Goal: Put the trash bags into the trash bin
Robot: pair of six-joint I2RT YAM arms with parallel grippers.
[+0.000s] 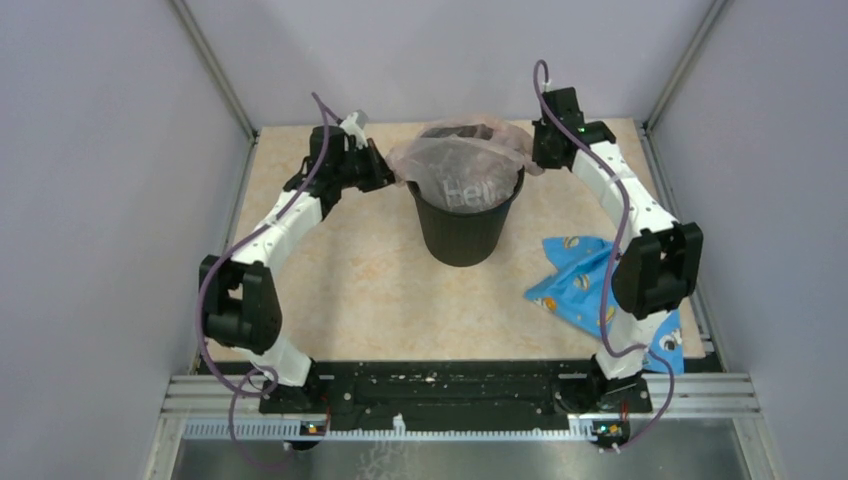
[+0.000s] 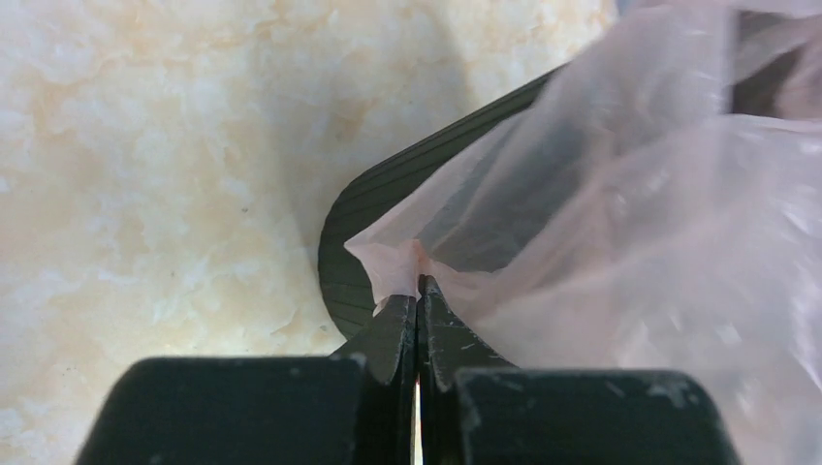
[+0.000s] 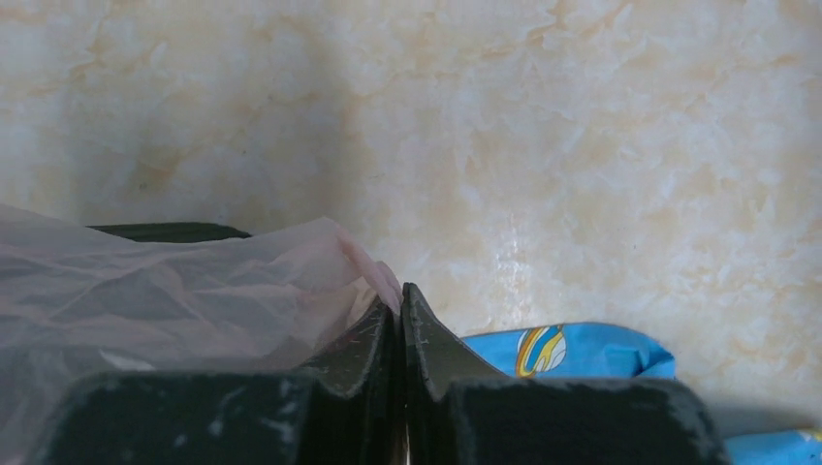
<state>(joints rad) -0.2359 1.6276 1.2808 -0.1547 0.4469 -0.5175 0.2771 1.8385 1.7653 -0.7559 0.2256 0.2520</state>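
Top external view: the trash bin (image 1: 462,225) stands upright on the table (image 1: 380,290), mouth up. The pale-pink trash bag (image 1: 460,155) is spread over its rim, with one arm at each side of the bin.
Left gripper: the left gripper (image 2: 418,291) is just outside the bin's left rim. Its jaws are pressed together on a pinched corner of the bag's film, which bunches into a small peak at the tips.
Right gripper: the right gripper (image 3: 400,300) is just outside the bin's right rim, its jaws slightly apart and opening at a fold of the film's edge.
Why held so: two opposite edge grips probably pull the thin film taut across the bin's mouth. That would keep it wide enough to hang over the rim instead of collapsing into a wad.
Where the bag is: on top of the bin and partly inside it. The film sags into the mouth and the edges spill beyond the rim on both sides.
Bag's long axis: from one gripper to the other, left to right across the bin's mouth and roughly level.
Bag's facing: the slack middle droops downward into the bin. I cannot tell which side of the bag is its open end.
Bin's axis: vertical, with the wider rim above the narrower base.
Nearby: a blue printed sheet (image 1: 575,285) lies flat on the table, near and to the right of the bin, apart from it and untouched.
Stage, as judged: the bag is lined up over the bin, but its edges are not yet released inside.
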